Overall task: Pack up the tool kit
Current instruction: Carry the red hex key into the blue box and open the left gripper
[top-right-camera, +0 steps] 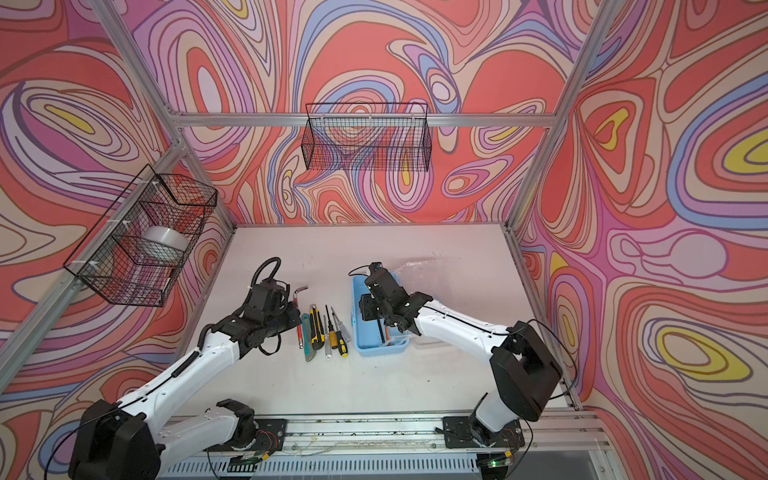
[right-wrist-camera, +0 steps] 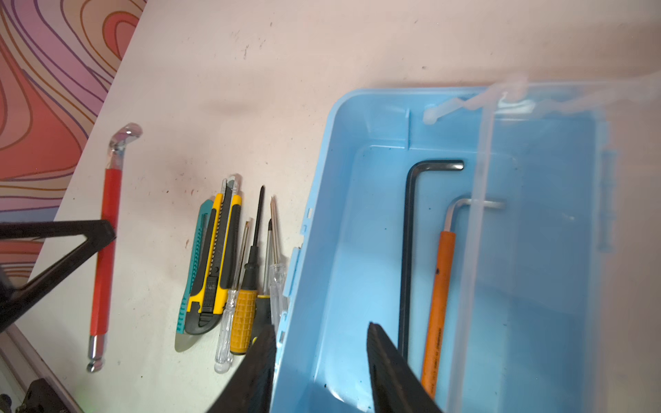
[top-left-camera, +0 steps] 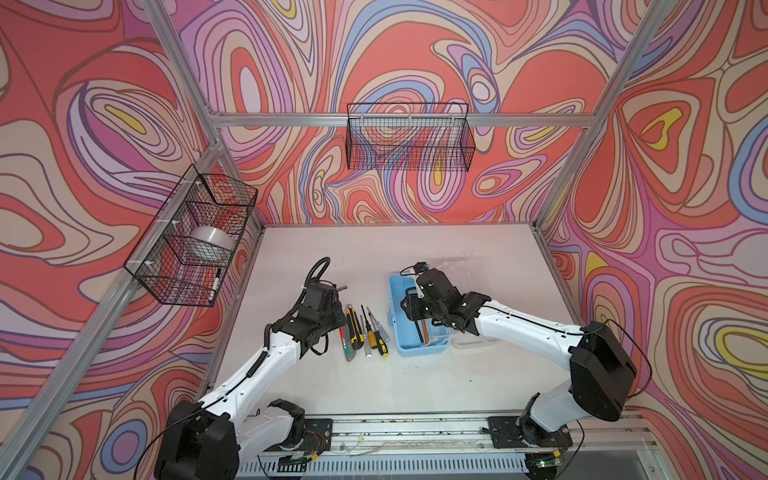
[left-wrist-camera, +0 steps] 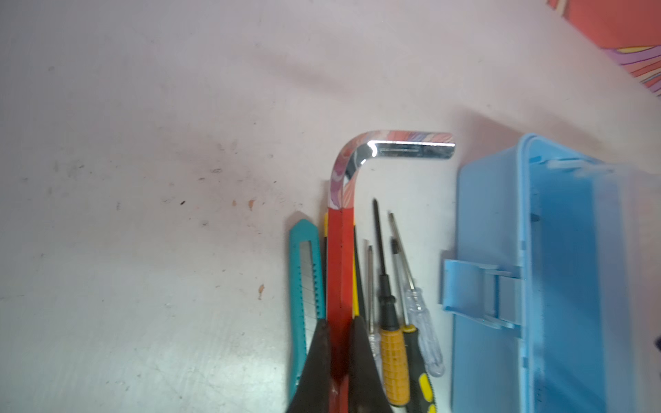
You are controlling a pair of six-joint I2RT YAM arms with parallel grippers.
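Left gripper (left-wrist-camera: 338, 332) clamps the red hex key (left-wrist-camera: 339, 257), perhaps lifted, nearer the left edge of the tabletop (top-left-camera: 374, 386); utility knives (right-wrist-camera: 211, 264) and screwdrivers (right-wrist-camera: 250, 286) lie alongside; the mid-tabletop blue case (right-wrist-camera: 322, 214) holds two hex keys (right-wrist-camera: 406, 268); right gripper (right-wrist-camera: 322, 361) hovers above, half-open, empty.

You see mirror-bright chrome on the bend of the red-sleeved hex key (left-wrist-camera: 339, 257), its sleeve smooth red plastic. The case (right-wrist-camera: 322, 232) is smooth, faintly glossy light-blue plastic. Inside it, the black hex key (right-wrist-camera: 406, 250) looks like dark matt metal. The surface (left-wrist-camera: 143, 125) is matt white, scuffed and speckled. One screwdriver (right-wrist-camera: 251, 271) has a grid-textured yellow grip.
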